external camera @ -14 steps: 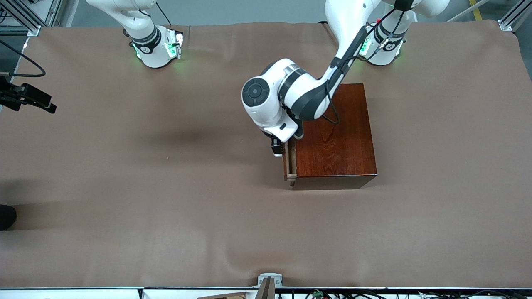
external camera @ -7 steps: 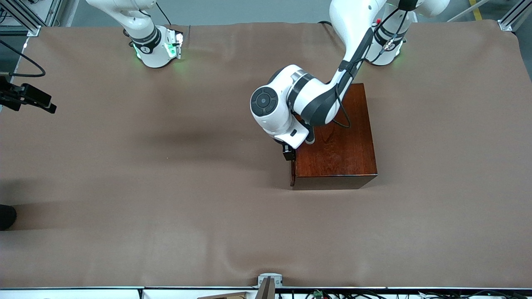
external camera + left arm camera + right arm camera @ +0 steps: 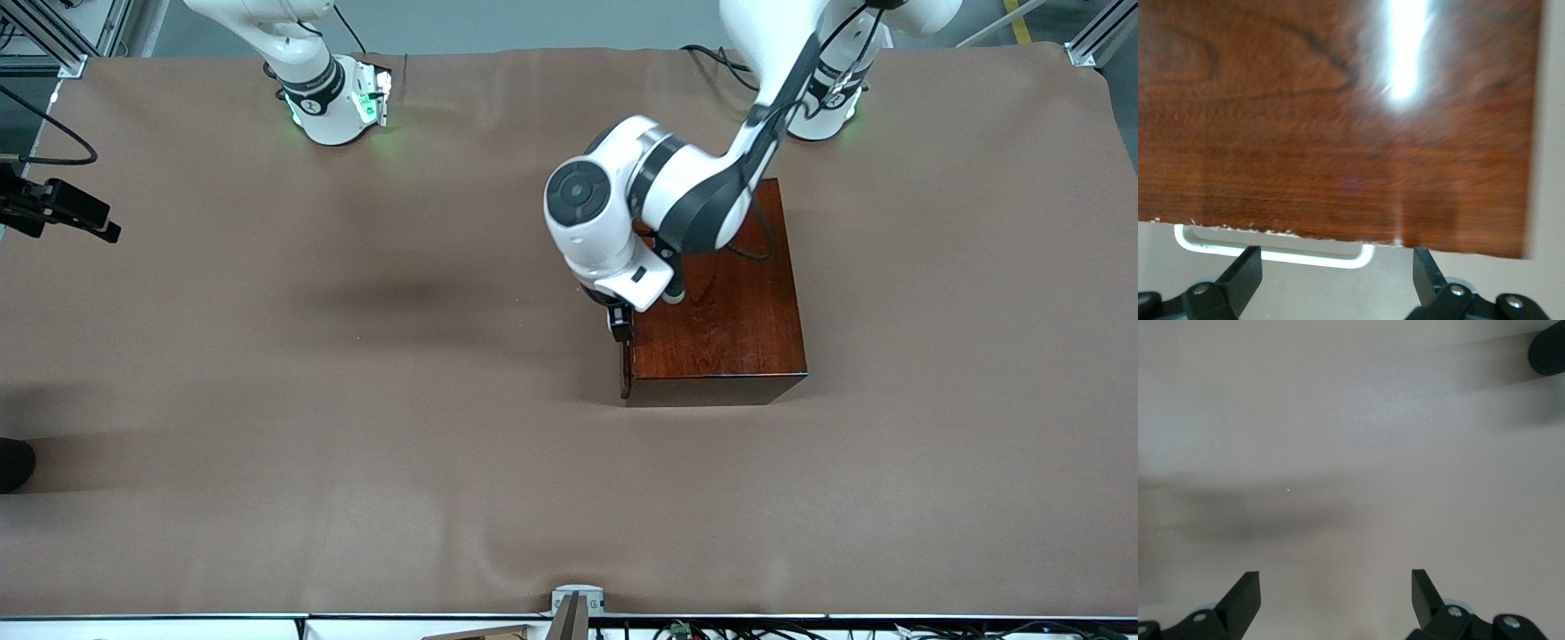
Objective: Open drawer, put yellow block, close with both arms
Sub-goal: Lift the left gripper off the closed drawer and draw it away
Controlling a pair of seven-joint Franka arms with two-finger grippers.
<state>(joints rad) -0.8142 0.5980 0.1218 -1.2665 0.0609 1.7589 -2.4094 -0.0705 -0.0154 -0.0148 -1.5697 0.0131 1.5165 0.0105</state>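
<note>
Two tools gape empty: our left tool (image 3: 1331, 283) at the shut reddish-brown wooden drawer's (image 3: 625, 369) white bar handle (image 3: 1275, 250), our right tool (image 3: 1335, 600) waiting over bare desk (image 3: 1351, 453); next, we withdraw.

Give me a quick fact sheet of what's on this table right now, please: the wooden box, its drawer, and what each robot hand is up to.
Wooden box: on the brown table
Drawer: shut, white handle on its front
Left gripper: open, over the handle at the drawer front, holding nothing
Right gripper: open, over bare table, waiting
Yellow block: not visible
</note>
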